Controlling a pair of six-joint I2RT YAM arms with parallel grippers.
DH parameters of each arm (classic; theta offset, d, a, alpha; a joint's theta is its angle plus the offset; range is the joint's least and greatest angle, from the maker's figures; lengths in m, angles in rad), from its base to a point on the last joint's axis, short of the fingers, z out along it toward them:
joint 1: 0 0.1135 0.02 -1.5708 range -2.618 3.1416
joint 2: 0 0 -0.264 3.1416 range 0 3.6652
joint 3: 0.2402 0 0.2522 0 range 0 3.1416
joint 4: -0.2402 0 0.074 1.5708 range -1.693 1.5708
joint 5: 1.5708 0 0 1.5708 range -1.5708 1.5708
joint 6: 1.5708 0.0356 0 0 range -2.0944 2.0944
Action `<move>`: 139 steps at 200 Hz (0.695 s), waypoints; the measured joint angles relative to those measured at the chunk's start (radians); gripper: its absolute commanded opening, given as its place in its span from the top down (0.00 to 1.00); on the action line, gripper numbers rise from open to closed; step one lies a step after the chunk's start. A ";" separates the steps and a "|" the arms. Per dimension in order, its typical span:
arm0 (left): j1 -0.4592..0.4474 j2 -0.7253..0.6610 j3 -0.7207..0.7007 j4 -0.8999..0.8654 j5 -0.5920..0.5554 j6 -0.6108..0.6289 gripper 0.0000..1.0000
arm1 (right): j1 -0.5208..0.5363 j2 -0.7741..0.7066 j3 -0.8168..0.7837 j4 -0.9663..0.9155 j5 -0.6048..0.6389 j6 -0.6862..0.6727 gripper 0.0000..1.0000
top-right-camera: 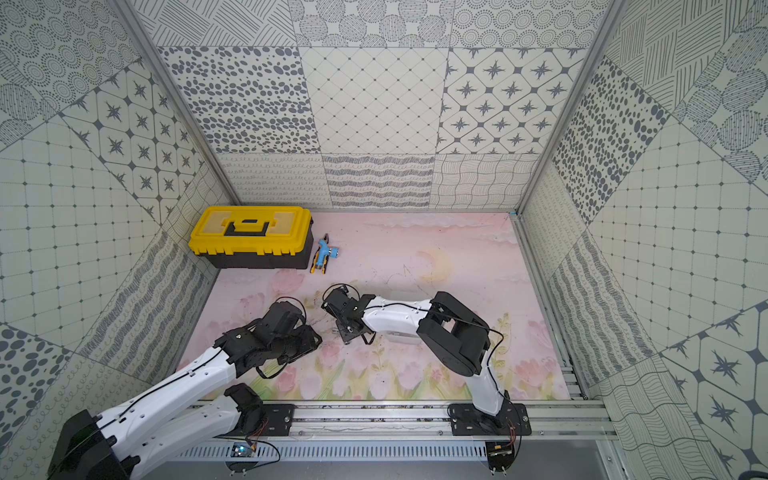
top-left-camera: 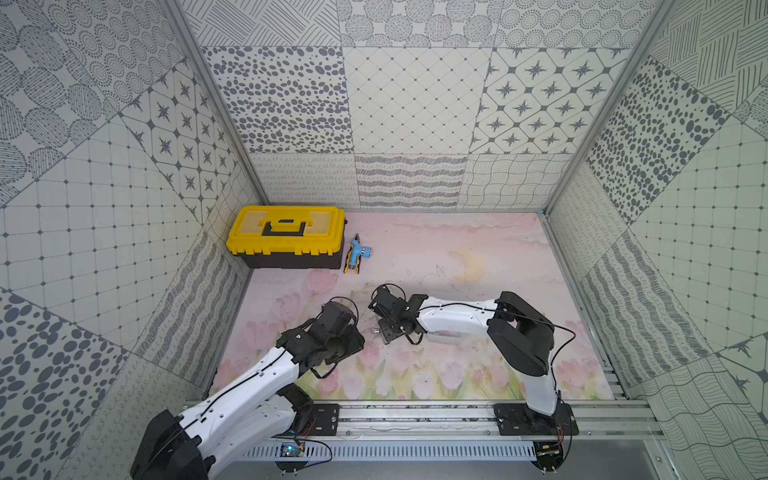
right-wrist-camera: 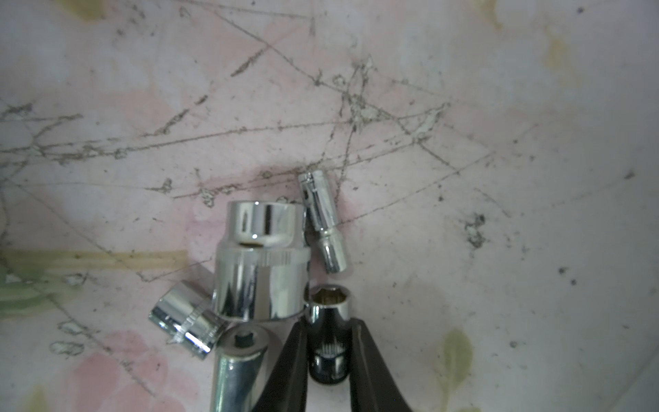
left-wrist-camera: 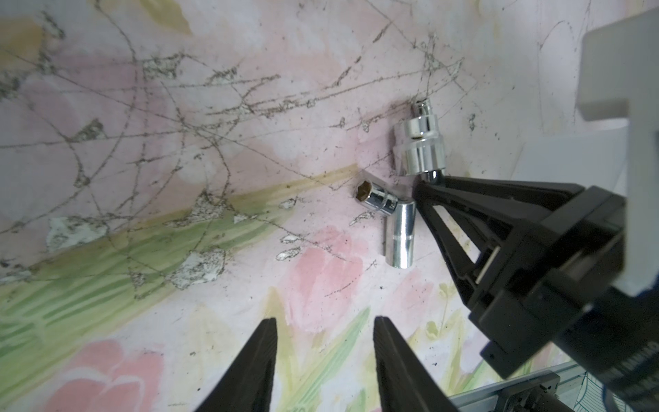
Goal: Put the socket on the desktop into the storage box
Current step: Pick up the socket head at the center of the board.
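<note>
Right gripper (right-wrist-camera: 330, 323) was clamped on a small socket (right-wrist-camera: 328, 342), its fingers (right-wrist-camera: 296, 356) pressed on either flank, low over the middle of the desktop (top-left-camera: 415, 249). The held piece lay just beside a large socket (right-wrist-camera: 262, 264), perhaps touching it. A slim socket (right-wrist-camera: 322, 221) lay just beyond and a long socket (right-wrist-camera: 242, 367) alongside. Left gripper (left-wrist-camera: 324, 319) hovered left of the cluster, jaws apart, empty. Storage box (top-left-camera: 442, 336) seemed to sit just right of the pile, mostly hidden under the right forearm. Risks judged: polished chrome held only near the fingertips could slip or twist out on lifting. Crowded neighbours could be dragged or sent rolling. The box, tucked beneath the arm, could be knocked.
</note>
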 measured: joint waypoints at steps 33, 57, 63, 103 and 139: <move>0.000 0.001 0.000 0.013 0.002 0.000 0.51 | 0.002 -0.011 -0.016 0.013 0.002 -0.002 0.93; 0.000 -0.002 0.001 0.016 0.008 -0.001 0.52 | 0.003 -0.050 -0.049 0.011 0.011 -0.002 0.98; 0.000 -0.004 0.003 0.016 0.009 -0.001 0.52 | 0.004 -0.065 -0.057 0.009 0.014 -0.002 0.99; 0.000 -0.040 0.037 0.019 0.035 -0.009 0.49 | 0.024 -0.258 -0.167 0.049 0.032 -0.002 1.00; 0.000 -0.089 0.050 0.084 0.120 -0.026 0.46 | 0.042 -0.554 -0.394 0.196 -0.025 0.025 1.00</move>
